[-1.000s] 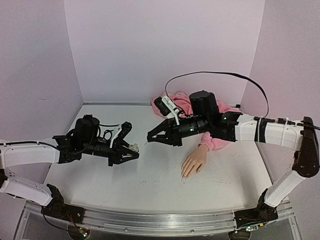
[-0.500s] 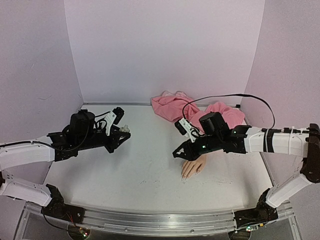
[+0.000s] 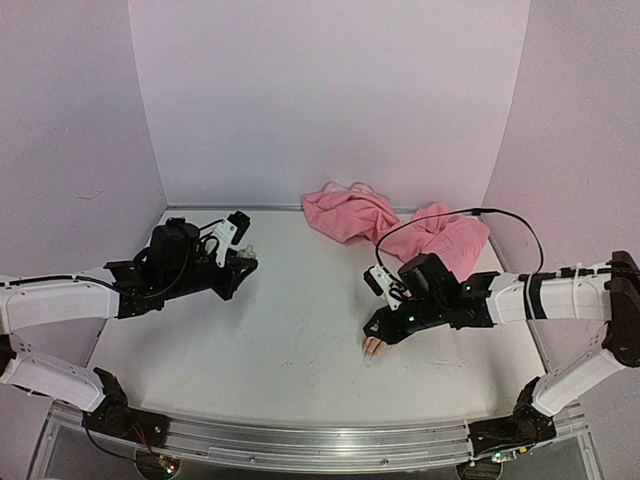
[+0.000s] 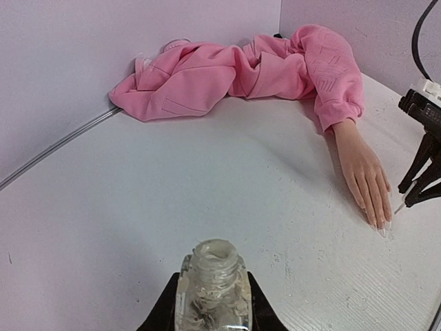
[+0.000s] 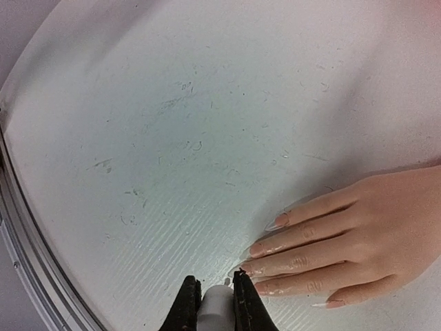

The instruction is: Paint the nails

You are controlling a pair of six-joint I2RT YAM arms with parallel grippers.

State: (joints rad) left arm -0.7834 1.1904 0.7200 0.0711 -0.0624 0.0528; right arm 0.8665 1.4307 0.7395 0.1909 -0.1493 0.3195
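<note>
The beige mannequin hand (image 5: 358,241) lies palm down on the white table, its wrist in a pink hoodie sleeve (image 4: 337,89). Its pale glossy nails (image 5: 277,221) point at my right gripper (image 5: 216,293), which is shut on a white cap (image 5: 218,308) whose brush points at the fingertips. In the top view the right gripper (image 3: 380,328) covers most of the hand (image 3: 373,348). My left gripper (image 4: 212,293) is shut on a small clear open bottle (image 4: 212,276), held at the left (image 3: 240,262), far from the hand (image 4: 365,176).
The rest of the pink hoodie (image 3: 380,220) is heaped at the back near the rear wall. Lilac walls close in the table on three sides. A metal rail (image 5: 27,241) runs along the near edge. A black cable (image 3: 470,215) loops over the right arm.
My right gripper has swung from the table's middle back and down to the mannequin's fingertips. My left gripper has pulled back to the left with the bottle.
</note>
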